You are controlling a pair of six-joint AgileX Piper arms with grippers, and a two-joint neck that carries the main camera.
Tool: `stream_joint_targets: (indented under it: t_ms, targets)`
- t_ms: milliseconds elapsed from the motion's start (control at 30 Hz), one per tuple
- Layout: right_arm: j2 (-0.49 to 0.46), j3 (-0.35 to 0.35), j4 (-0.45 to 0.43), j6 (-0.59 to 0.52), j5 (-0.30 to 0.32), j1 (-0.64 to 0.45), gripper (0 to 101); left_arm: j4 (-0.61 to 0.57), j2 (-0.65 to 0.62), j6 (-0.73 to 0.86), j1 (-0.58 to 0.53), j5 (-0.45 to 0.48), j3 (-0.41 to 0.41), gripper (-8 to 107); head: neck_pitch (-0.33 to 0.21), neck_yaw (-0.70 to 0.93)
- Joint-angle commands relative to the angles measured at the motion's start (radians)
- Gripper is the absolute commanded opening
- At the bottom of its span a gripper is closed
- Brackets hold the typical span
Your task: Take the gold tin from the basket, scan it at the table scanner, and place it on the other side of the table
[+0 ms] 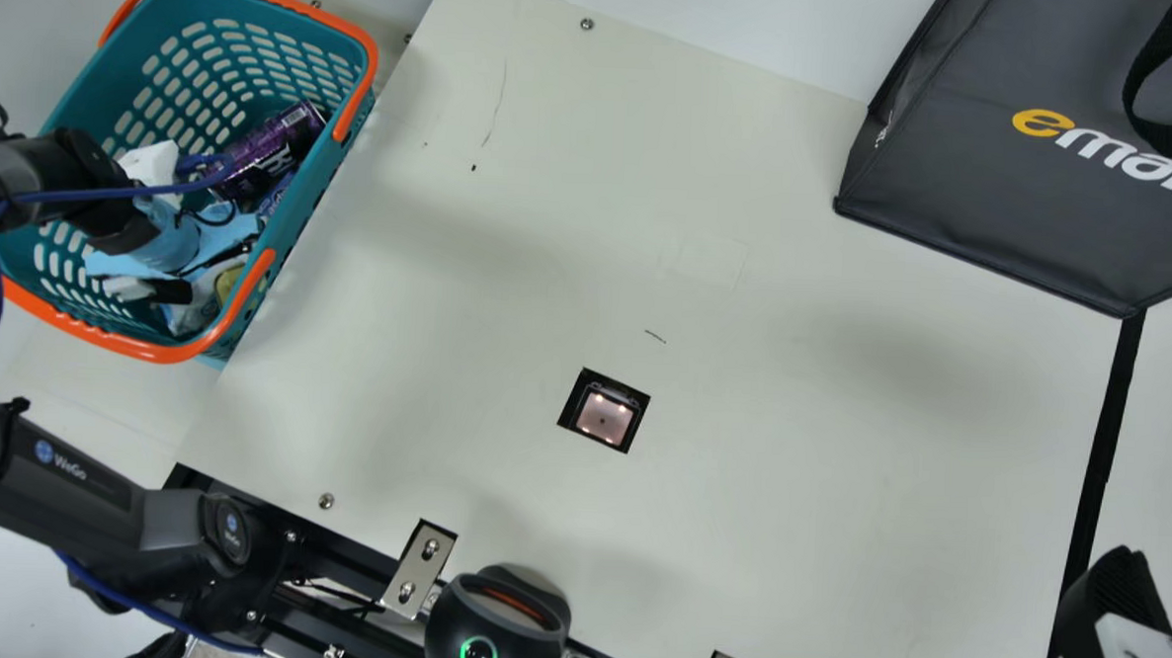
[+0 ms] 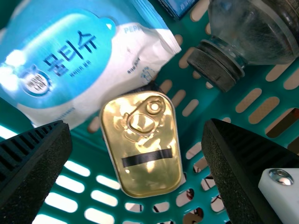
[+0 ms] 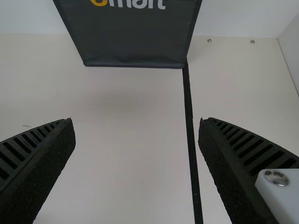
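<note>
A teal plastic basket with slotted walls and an orange rim (image 1: 155, 353) holds the gold tin (image 2: 142, 170), a flat, round-cornered metal can with a pull ring and a black strip across its lid. In the left wrist view the tin lies against the slotted teal plastic, beside a blue-and-white soft pack of wipes (image 2: 70, 56). That close view also gives a clear bottle with a black cap (image 2: 216, 64) and the corner of a dark blue packet (image 2: 179, 5). From above, the main view adds a shiny purple can (image 1: 272, 152) lying near the basket's wall on the table side, and a small gold patch of the tin.

The left gripper (image 1: 215, 269) is down in the basket; its jaws stand wide, on either side of the tin and apart from it. The right gripper (image 1: 1120, 598) is at the table's right edge; the right wrist view shows its jaws wide, with nothing between them.

The main view also shows the square scanner window (image 1: 604, 416), lit and set into the cream table (image 1: 788, 457), and the dark grey fabric bag (image 1: 987, 208) with its black strap handle (image 1: 1156, 82). What the bag holds I cannot tell.
</note>
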Motion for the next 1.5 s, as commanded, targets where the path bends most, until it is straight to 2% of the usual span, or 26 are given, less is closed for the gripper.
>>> stream_joint_targets:
  t_ms: [0, 600, 1267, 1467]
  targets:
    - [0.000, 0.000, 0.000, 0.000, 0.000, 0.000, 95, -0.004, -0.001, -0.005, -0.004, -0.007, 0.005, 90, -0.027, 0.004]
    - [0.000, 0.000, 0.000, 0.000, 0.000, 0.000, 95, -0.023, 0.035, -0.046, -0.005, -0.020, 0.019, 90, -0.027, 0.004]
    - [0.000, 0.000, 0.000, 0.000, 0.000, 0.000, 95, -0.090, 0.093, -0.005, -0.015, -0.133, 0.059, 90, -0.027, 0.004]
    - [0.000, 0.000, 0.000, 0.000, 0.000, 0.000, 95, -0.115, 0.100, 0.007, -0.013, -0.142, 0.059, 50, -0.027, 0.004]
